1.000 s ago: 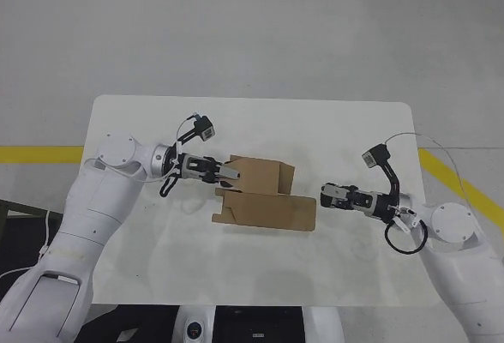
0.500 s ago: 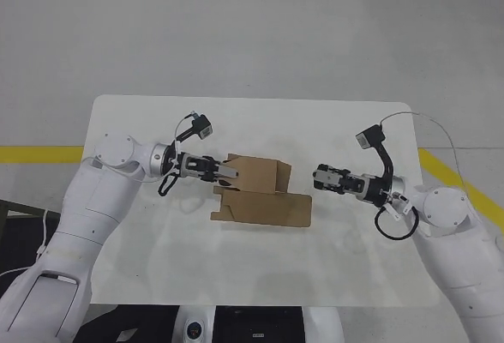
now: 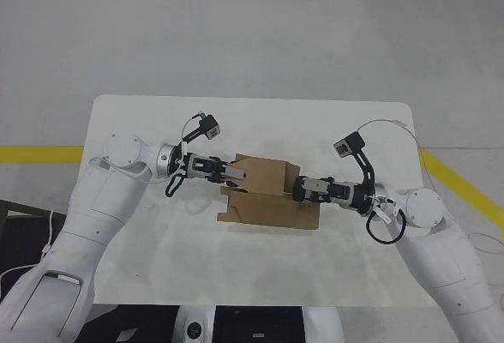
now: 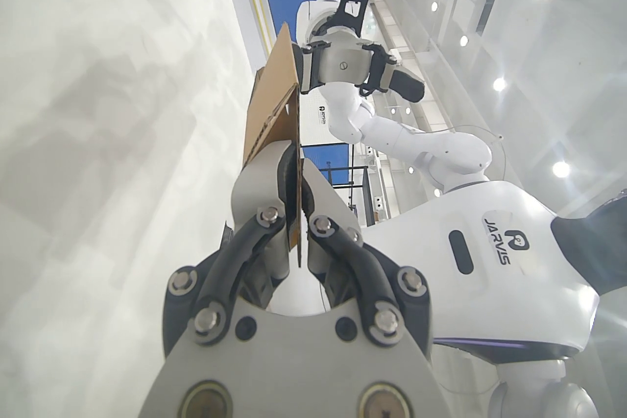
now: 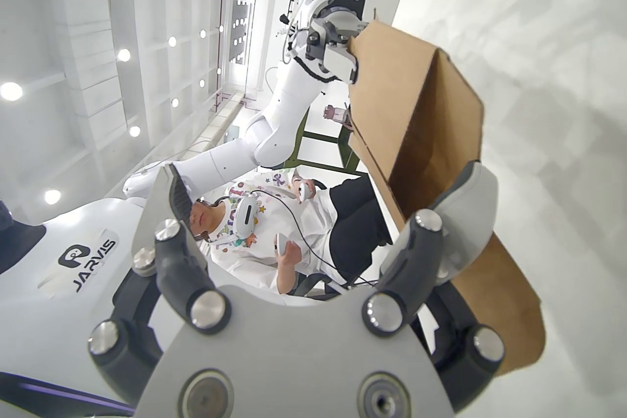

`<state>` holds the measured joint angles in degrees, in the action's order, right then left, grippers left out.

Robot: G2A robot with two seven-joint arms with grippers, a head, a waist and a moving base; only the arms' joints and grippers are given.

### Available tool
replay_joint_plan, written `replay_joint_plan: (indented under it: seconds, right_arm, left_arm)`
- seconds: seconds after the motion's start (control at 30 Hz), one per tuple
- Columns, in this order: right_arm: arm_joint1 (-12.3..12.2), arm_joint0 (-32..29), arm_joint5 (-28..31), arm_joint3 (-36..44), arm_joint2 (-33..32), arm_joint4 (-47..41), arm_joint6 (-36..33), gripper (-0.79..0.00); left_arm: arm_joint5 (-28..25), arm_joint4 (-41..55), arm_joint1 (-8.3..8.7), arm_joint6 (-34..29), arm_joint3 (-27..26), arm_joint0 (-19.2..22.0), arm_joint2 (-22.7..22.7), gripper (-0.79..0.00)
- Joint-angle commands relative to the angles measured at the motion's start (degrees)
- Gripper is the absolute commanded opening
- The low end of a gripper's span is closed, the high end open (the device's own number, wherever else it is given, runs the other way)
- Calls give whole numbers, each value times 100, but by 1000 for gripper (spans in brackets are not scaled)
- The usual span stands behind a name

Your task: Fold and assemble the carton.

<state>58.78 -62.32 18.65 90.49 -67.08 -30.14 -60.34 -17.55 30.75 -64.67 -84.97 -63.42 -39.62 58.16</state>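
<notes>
Folding from afar: my left gripper (image 3: 235, 174) is clamped on a flap at 1 end of the brown cardboard carton (image 3: 265, 195), which sits partly opened at the middle of the white tabletop (image 3: 338, 266). My right gripper (image 3: 297, 189) is spread wide at the opposite end, 1 finger (image 5: 465, 194) against the cardboard.

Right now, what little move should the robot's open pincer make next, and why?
Probably shut the right pincer on the brown cardboard carton: its edge sits between that pincer's open fingers, and the left pincer pinches the opposite side, so both arms could then fold it.
</notes>
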Motion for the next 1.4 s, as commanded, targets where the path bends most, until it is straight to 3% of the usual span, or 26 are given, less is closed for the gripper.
replay_joint_plan:
  seconds: [0.0,0.37,0.43,0.47,0.53,0.6,1.1,1.27,1.37]
  right_arm:
    - [17,48,23,-43,35,-52,6,0]
    - [97,80,56,-266,164,-494,35,-9]
    - [118,64,69,-301,192,-687,15,-95]
    - [128,64,79,-325,205,-773,-13,-228]
    - [142,77,93,-385,222,-844,-44,-348]
    - [156,95,112,-438,231,-892,-73,-428]
    - [231,473,-84,-592,478,-135,-162,-486]
    - [233,506,-156,-616,480,225,2,-603]
    - [232,464,-170,-614,461,256,34,-785]
  left_arm:
    - [0,22,-16,11,-14,14,-45,-785]
    - [-56,172,-107,71,2,127,-233,-785]
    - [-64,191,-120,83,21,149,-254,-785]
    - [-66,193,-126,87,30,159,-265,-785]
    - [-75,199,-135,79,49,172,-282,-785]
    - [-88,201,-139,65,77,181,-287,-785]
    - [-26,186,-146,-109,51,183,-321,-785]
    - [-25,207,-156,-125,70,212,-326,-785]
    - [-25,200,-156,-136,101,222,-323,-785]
